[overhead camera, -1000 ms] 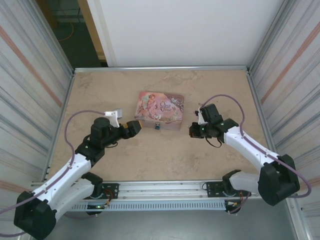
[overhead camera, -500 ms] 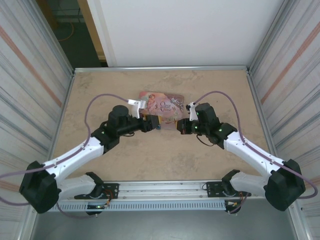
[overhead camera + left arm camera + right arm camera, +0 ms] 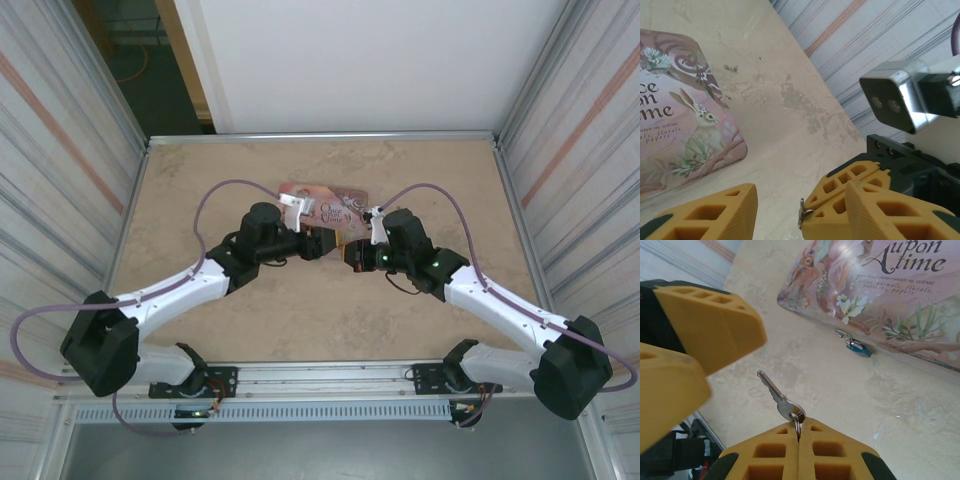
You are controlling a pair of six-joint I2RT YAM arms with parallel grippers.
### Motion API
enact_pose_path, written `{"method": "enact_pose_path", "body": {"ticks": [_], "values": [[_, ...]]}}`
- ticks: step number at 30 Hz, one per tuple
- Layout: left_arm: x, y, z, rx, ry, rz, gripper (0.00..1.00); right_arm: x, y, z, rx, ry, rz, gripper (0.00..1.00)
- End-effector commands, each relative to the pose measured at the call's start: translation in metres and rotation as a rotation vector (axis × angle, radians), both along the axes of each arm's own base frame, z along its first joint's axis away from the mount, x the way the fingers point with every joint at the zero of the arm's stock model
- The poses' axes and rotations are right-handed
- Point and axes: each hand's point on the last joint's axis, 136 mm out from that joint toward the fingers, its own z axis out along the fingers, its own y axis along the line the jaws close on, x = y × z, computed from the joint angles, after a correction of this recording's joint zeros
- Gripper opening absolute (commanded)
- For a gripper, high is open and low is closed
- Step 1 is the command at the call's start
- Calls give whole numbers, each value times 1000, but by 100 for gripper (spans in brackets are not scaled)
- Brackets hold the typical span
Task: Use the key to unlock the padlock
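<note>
Two grippers: the left gripper point(image 3: 320, 244) and the right gripper point(image 3: 799, 422) meet tip to tip near the middle of the table point(image 3: 300, 320), just in front of the tin.
One tin: a pink illustrated tin point(image 3: 875, 295) lies flat with its lid up. The lid is printed with a hare, flowers and lettering.
One padlock: the padlock point(image 3: 857, 347) has a teal body and hangs by a thin silvery shackle at the tin's near side, low against the table. It is too small to tell whether the shackle is latched.
One key: the key point(image 3: 776, 396) is silvery and hangs on a small ring, sticking out from the right gripper's tips. Its blade slants up toward the left gripper's fingers and lies apart from the padlock, with bare table between them.
Right gripper, jaws: both pads are pressed together, pinching the key by its ring.
Left gripper, jaws: its two yellow fingers point(image 3: 705, 215) are spread, with the table visible in the gap. I can see nothing gripped between them.
One wrist camera: a grey camera block point(image 3: 890, 100) sits above the right gripper in the left wrist view.
Two cables: one purple cable point(image 3: 215, 190) loops over the left arm and another point(image 3: 445, 195) over the right.
</note>
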Motion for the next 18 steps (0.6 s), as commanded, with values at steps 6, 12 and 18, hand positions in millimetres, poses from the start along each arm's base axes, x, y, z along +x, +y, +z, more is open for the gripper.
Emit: {"method": "enact_pose_path", "body": {"ticks": [6,12,18], "values": [[-1,-18,23,-55,-45,-57,40,7,12,30,66,-51,3,0],[-1,-18,23,-54,-44,-59,23,8,15,32,73,-52,8,0],[-1,-11,30,-36,-74,-35,1,7,13,30,59,-54,9,0]]}}
